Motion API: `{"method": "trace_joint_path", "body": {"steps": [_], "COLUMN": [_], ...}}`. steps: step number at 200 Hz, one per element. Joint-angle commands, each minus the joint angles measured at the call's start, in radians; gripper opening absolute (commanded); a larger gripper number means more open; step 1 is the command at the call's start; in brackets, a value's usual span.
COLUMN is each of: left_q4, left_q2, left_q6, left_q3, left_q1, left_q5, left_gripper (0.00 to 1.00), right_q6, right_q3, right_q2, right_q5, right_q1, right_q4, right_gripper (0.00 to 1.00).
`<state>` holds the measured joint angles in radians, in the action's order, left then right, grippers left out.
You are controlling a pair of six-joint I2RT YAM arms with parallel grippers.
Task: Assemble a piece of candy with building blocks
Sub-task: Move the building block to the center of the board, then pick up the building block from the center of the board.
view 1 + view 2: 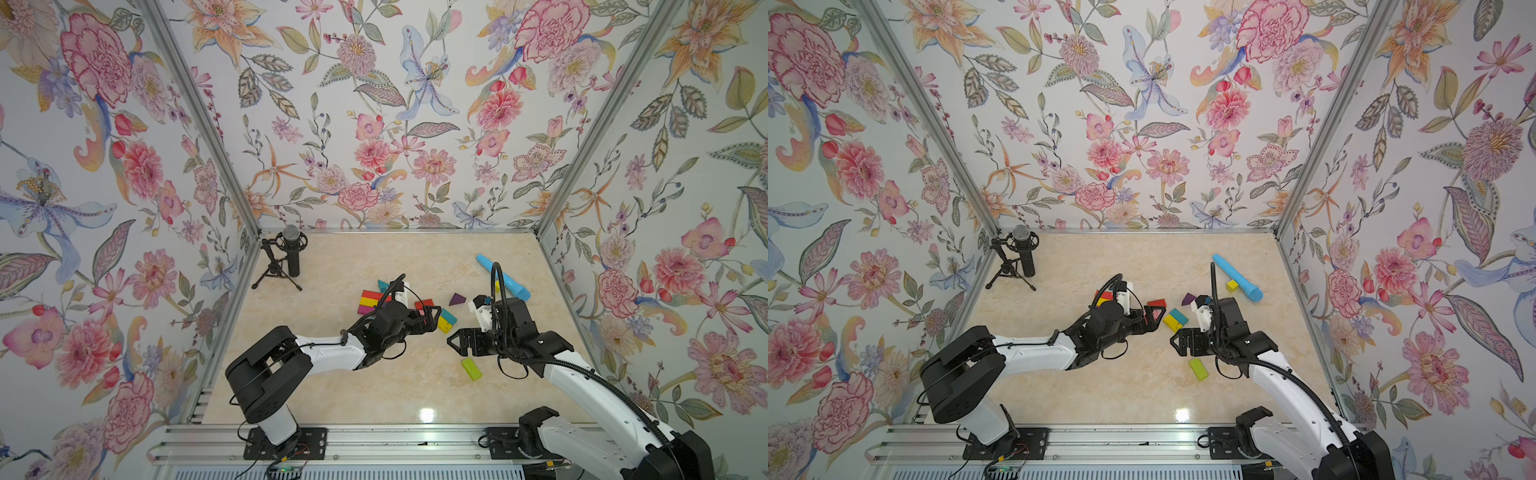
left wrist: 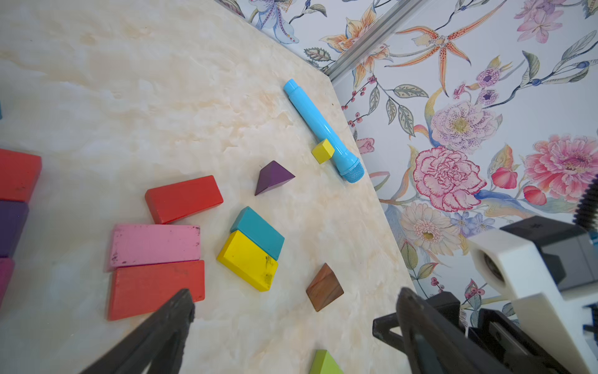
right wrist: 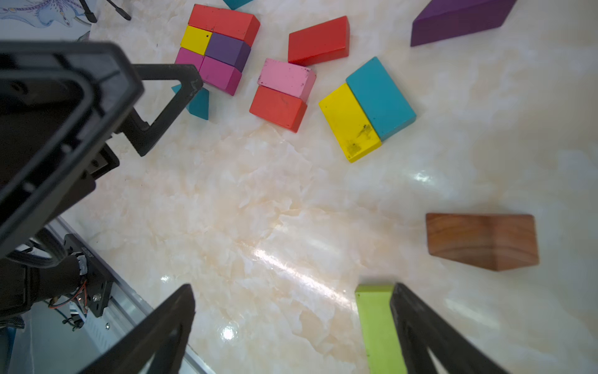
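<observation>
The green block [image 3: 377,327] runs off the picture's edge in the right wrist view, partly behind a jaw of the right gripper [image 3: 293,288]; the purple wedge [image 3: 459,19] is likewise cropped.

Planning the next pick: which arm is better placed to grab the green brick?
Right. The open right hand hangs right at the green brick; the left hand, also open, is farther off by the pink brick.
</observation>
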<state>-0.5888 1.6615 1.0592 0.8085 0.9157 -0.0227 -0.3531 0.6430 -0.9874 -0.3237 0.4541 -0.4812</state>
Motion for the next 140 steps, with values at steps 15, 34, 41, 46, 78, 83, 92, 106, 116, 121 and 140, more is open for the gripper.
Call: {"method": "trace_joint_path", "body": {"steps": [15, 34, 41, 46, 78, 83, 92, 106, 116, 121, 140], "left_q4": [0.033, 0.030, 0.030, 0.030, 0.059, 0.067, 0.082, 0.096, 0.088, 0.081, 0.045], "left_q2": [-0.053, -0.068, -0.073, -0.076, -0.123, -0.129, -0.137, -0.147, -0.151, -0.153, -0.151], "left_q6": [-0.065, -0.106, -0.123, -0.135, -0.219, -0.234, -0.257, -0.281, -0.286, -0.285, -0.271], "left_q3": [0.038, 0.027, 0.021, 0.018, -0.007, -0.009, -0.012, -0.018, -0.027, -0.033, -0.050], "left_q1": [-0.020, -0.048, -0.055, -0.060, -0.092, -0.097, -0.105, -0.115, -0.119, -0.121, -0.126], "left_q5": [-0.019, -0.123, -0.157, -0.181, -0.282, -0.292, -0.308, -0.335, -0.356, -0.367, -0.400], "left_gripper": [0.99, 0.99, 0.99, 0.99, 0.99, 0.99, 0.99, 0.99, 0.99, 0.99, 0.99], "right_q6": [-0.202, -0.265, -0.282, -0.294, -0.319, -0.318, -0.312, -0.302, -0.294, -0.292, -0.268], "right_q3": [-0.071, -0.088, -0.091, -0.092, -0.073, -0.070, -0.063, -0.057, -0.056, -0.055, -0.035], "right_q2": [0.037, 0.047, 0.047, 0.043, -0.036, -0.050, -0.077, -0.122, -0.149, -0.162, -0.203], "right_q5": [0.210, 0.324, 0.363, 0.384, 0.480, 0.488, 0.502, 0.512, 0.514, 0.514, 0.504], "right_q1": [0.140, 0.188, 0.229, 0.236, 0.264, 0.265, 0.263, 0.259, 0.254, 0.251, 0.237], "right_q4": [-0.036, -0.081, -0.100, -0.114, -0.178, -0.183, -0.193, -0.205, -0.208, -0.208, -0.208], "right_gripper": [0.96, 0.96, 0.96, 0.96, 0.96, 0.96, 0.95, 0.95, 0.93, 0.93, 0.86]}}
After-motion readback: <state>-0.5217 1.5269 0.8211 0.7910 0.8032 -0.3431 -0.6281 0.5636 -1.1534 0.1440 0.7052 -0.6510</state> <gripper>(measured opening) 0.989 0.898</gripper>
